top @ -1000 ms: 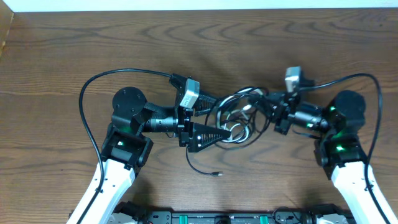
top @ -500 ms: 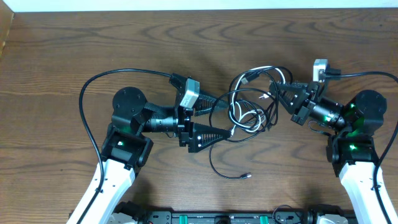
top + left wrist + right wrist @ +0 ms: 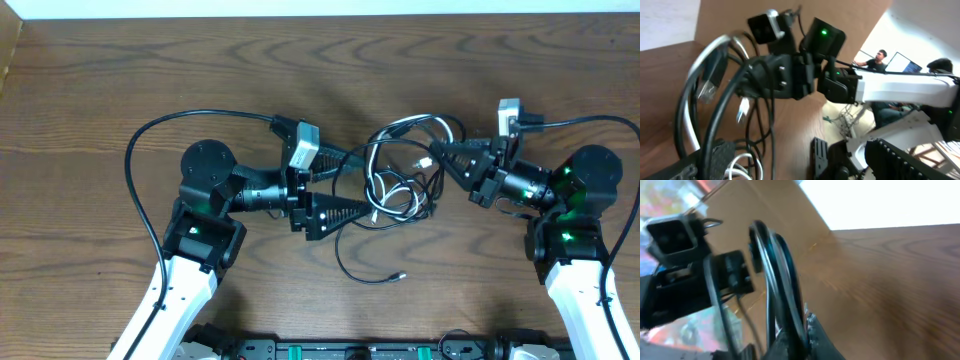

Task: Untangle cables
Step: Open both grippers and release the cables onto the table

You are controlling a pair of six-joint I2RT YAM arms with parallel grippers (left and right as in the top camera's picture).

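Overhead, the tangle of thin flexible cables [image 3: 385, 190], several black and one white, hangs above the middle of the dark brown wooden table [image 3: 150, 80], between the two arms. The cords overlap in small loops. One black strand trails toward the lower middle of the frame and ends in a small plug [image 3: 400, 278] hanging apart from the knot.

The left gripper [image 3: 362, 182] points in from the left with its jaws spread wide. Loops of the tangle pass between them, and nothing is pinched.

The right gripper [image 3: 440, 152] reaches in from the right at the tangle's upper right edge. In the right wrist view its fingers [image 3: 810, 335] sit close together, pinching black and white strands of the cables [image 3: 772, 270], which rise in a taut arc toward the upper left.

In the left wrist view the cables [image 3: 715, 100] curve across the left half of the frame, blurred.
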